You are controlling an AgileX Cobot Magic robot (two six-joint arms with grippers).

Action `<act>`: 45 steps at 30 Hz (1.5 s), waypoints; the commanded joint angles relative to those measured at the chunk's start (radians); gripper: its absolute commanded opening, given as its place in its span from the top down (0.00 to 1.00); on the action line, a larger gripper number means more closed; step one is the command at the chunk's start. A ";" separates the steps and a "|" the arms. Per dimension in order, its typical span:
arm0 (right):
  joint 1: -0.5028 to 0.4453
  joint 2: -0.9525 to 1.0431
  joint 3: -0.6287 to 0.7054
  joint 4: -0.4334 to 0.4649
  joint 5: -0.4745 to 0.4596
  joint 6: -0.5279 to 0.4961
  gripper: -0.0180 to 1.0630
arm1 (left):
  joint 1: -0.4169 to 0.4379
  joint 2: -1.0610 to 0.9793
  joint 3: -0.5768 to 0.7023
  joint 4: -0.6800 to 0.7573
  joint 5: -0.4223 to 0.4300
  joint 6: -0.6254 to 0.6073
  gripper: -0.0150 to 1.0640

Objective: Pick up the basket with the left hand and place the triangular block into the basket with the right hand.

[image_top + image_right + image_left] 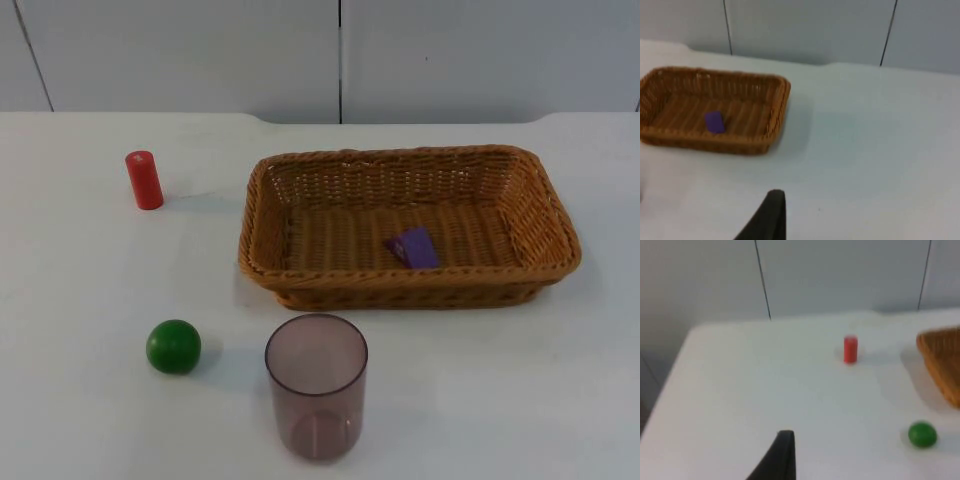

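Observation:
A woven brown basket (410, 296) stands on the white table, right of centre. A purple triangular block (416, 247) lies flat on its floor, near the front wall. My left gripper (782, 460) hovers over the table's left side, well away from the basket's corner (942, 357). My right gripper (769, 217) hovers over the right side of the table, with the basket (775, 115) and the purple block (714, 121) some way ahead of it. Neither gripper touches anything.
A red cylinder (144, 180) (850, 349) stands upright left of the basket. A green ball (173, 346) (922, 434) rests near the front left. A translucent purple cup (316, 385) stands just in front of the basket. The grey partition wall closes the far edge.

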 commanded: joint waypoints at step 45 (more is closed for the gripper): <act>-0.003 -0.001 0.110 -0.068 -0.012 0.124 0.01 | 0.000 -0.002 0.136 0.005 0.001 -0.041 0.02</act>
